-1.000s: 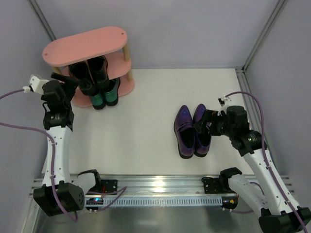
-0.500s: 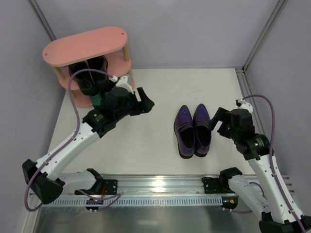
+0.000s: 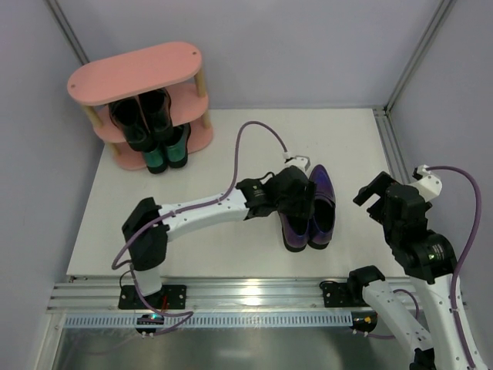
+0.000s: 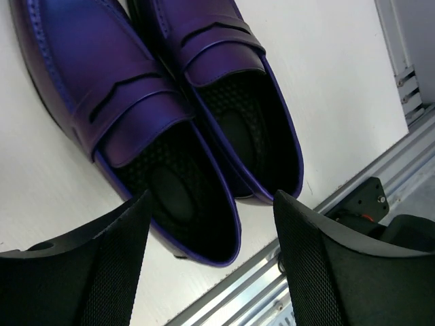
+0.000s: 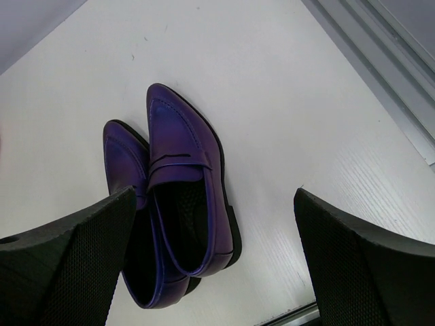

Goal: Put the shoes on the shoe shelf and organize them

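Purple shoes [image 3: 317,202] nr table [image 3: 231,250] front edge

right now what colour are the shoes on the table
The shoes are glossy purple, dark inside; clearest in the left wrist view.

Bright, even light — soft shadows

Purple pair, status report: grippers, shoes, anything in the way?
Left gripper open, over purple pair, not gripping. Right gripper open, holding nothing. Pair side by side on table; black pair, teal pair on shelf. Nothing seen blocking.
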You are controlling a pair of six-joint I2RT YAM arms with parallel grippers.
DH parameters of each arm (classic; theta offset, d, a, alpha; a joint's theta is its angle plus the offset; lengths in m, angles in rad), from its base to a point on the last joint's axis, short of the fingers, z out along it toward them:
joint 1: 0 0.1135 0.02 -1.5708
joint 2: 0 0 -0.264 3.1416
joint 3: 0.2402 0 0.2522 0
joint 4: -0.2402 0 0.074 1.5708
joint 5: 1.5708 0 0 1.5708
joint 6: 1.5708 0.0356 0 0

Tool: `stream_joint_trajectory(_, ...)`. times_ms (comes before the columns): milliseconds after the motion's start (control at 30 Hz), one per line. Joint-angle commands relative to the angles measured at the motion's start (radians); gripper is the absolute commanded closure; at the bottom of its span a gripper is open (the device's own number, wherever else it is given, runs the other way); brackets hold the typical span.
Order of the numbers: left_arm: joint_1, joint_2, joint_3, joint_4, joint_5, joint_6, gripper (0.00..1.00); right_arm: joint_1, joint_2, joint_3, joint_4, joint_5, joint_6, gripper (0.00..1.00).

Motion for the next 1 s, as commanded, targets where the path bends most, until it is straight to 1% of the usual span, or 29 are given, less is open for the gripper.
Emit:
stream_joint_trajectory(0,-0.043,0.070,0.108,-0.074,-0.070,-0.001,0.29,0.003,-0.025,0.005,-0.019,0.047,0.015,0.03)
stream_joint_trajectory(67,-0.047,0.104,0.134,-0.095,-0.093,-0.012,0.29,0.005,-0.030,0.006,-0.021,0.045,0.007,0.03)
stream_joint_trajectory(167,-0.054,0.130,0.144,-0.069,-0.064,-0.013,0.30,0.005,-0.039,-0.001,-0.016,0.041,0.003,0.03)
stream_joint_trajectory(333,-0.081,0.261,0.240,-0.120,-0.039,-0.003,0.31,0.003,-0.041,-0.021,0.005,0.018,0.001,0.03)
stream_joint_trajectory(500,-0.092,0.308,0.256,-0.080,-0.055,0.002,0.31,0.003,-0.041,-0.026,0.016,0.005,-0.022,0.03)
stream_joint_trajectory(633,-0.092,0.374,0.321,-0.181,-0.094,0.007,0.31,0.005,-0.042,-0.027,0.025,-0.004,-0.036,0.03)
stream_joint_trajectory(667,-0.092,0.383,0.329,-0.190,-0.096,0.007,0.35,0.005,-0.042,-0.029,0.025,-0.005,-0.036,0.03)
stream_joint_trajectory(700,-0.092,0.388,0.332,-0.196,-0.092,0.007,0.40,0.005,-0.045,-0.030,0.025,-0.007,-0.037,0.03)
stream_joint_trajectory(733,-0.092,0.394,0.336,-0.200,-0.088,0.007,0.50,0.005,-0.047,-0.032,0.031,-0.010,-0.040,0.03)
stream_joint_trajectory(767,-0.092,0.396,0.336,-0.204,-0.084,0.007,0.76,0.005,-0.047,-0.034,0.033,-0.014,-0.040,0.03)
stream_joint_trajectory(833,-0.092,0.394,0.334,-0.210,-0.075,0.004,0.95,0.005,-0.052,-0.037,0.036,-0.021,-0.047,0.03)
stream_joint_trajectory(867,-0.092,0.388,0.334,-0.222,-0.075,0.002,1.00,0.005,-0.053,-0.035,0.036,-0.024,-0.048,0.03)
stream_joint_trajectory(967,-0.092,0.351,0.310,-0.258,-0.098,-0.002,1.00,0.005,-0.059,-0.032,0.034,-0.027,-0.054,0.03)
